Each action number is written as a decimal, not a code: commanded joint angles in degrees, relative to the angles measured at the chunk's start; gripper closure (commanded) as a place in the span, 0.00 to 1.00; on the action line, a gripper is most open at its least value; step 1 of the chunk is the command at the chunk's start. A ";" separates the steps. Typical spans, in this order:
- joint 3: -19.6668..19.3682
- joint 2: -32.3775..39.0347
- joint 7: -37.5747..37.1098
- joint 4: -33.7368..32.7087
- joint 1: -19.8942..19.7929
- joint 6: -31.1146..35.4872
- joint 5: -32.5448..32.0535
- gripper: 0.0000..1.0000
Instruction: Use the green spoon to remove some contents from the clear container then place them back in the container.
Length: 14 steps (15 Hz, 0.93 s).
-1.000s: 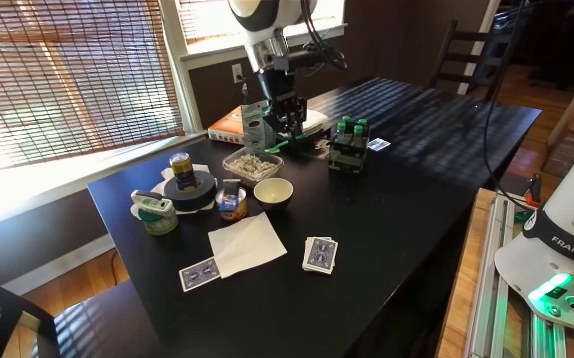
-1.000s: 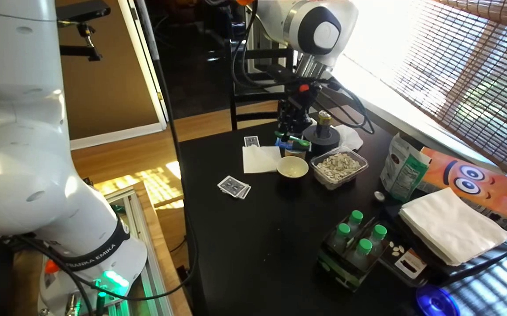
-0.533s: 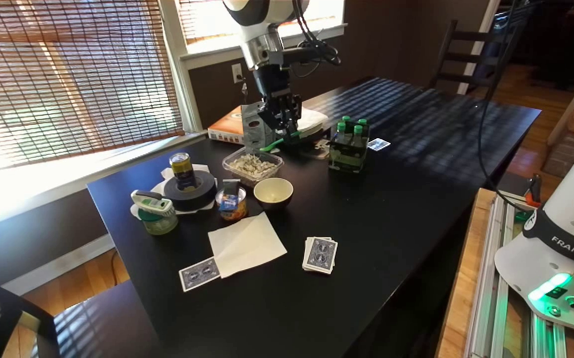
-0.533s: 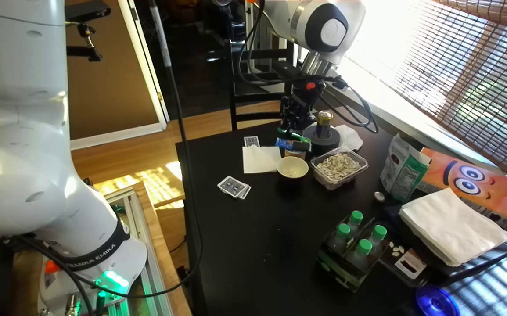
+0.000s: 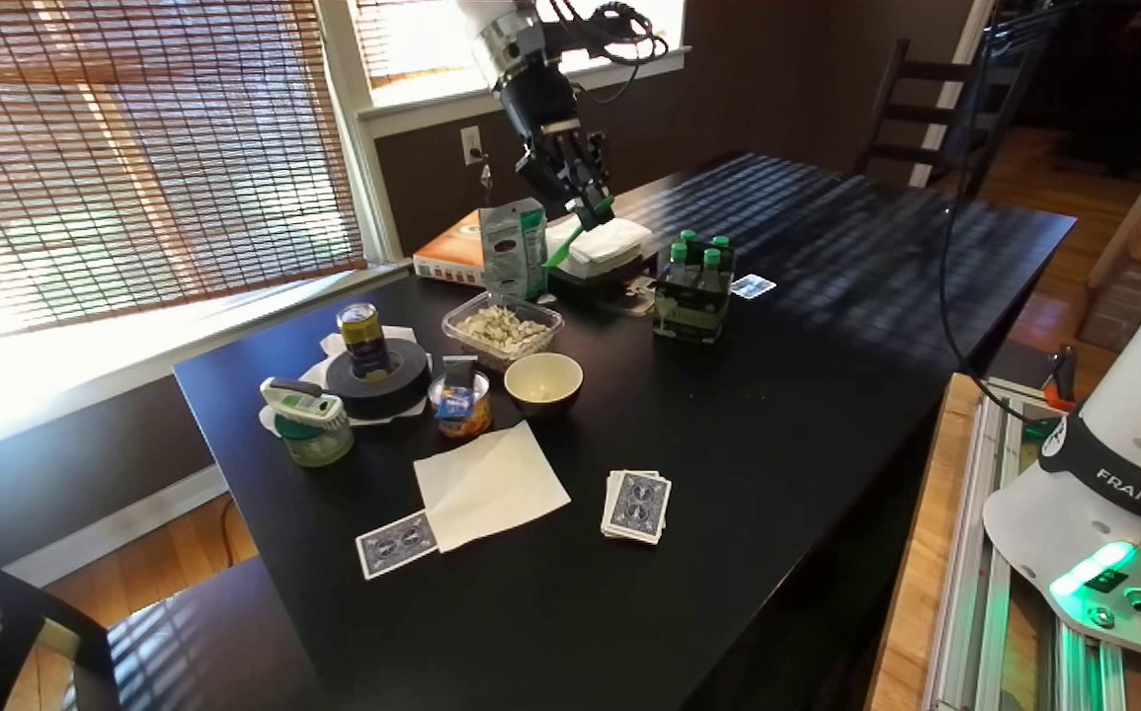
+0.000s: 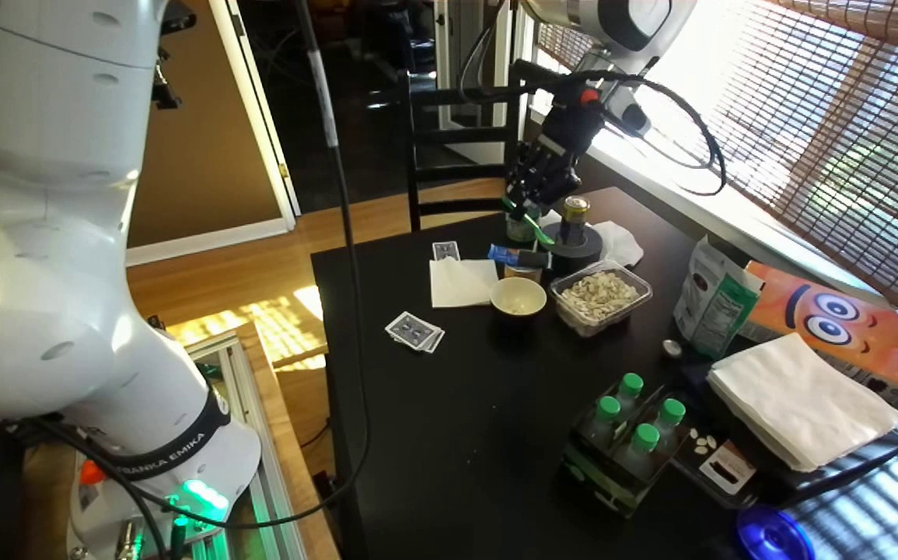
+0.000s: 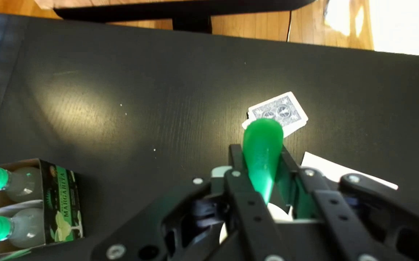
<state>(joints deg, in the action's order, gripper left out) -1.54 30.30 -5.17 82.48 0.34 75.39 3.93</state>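
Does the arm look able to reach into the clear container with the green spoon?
Probably yes: the gripper holds the green spoon in the air, the clear container looks open on top, and nothing visible stands between.

Dining room of a home, as judged by its furnishings. A dark table (image 6: 449, 435) has 1 ladder-back chair (image 5: 195, 632) at a short edge and another chair (image 5: 940, 72) beyond the opposite short edge. Woven blinds (image 5: 135, 148) cover a window (image 5: 353, 128) along a long edge. Wood flooring (image 6: 215, 272) and a wall outlet (image 5: 471, 145) are also visible. On the table: playing cards (image 5: 637, 507) toward the long edge opposite the window, a bowl (image 5: 543, 383), and a carton (image 5: 691, 318) of 4 green-capped bottles (image 6: 644, 435).
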 commanded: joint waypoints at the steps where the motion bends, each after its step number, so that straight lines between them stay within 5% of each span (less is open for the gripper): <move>1: -0.38 10.42 -1.92 -13.84 -0.55 -8.98 -0.56 0.94; 14: -2.66 28.43 -7.08 -33.71 -0.88 -7.01 -2.67 0.94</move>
<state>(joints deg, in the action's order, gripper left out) -4.04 54.30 -11.17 55.71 -0.36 69.70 2.27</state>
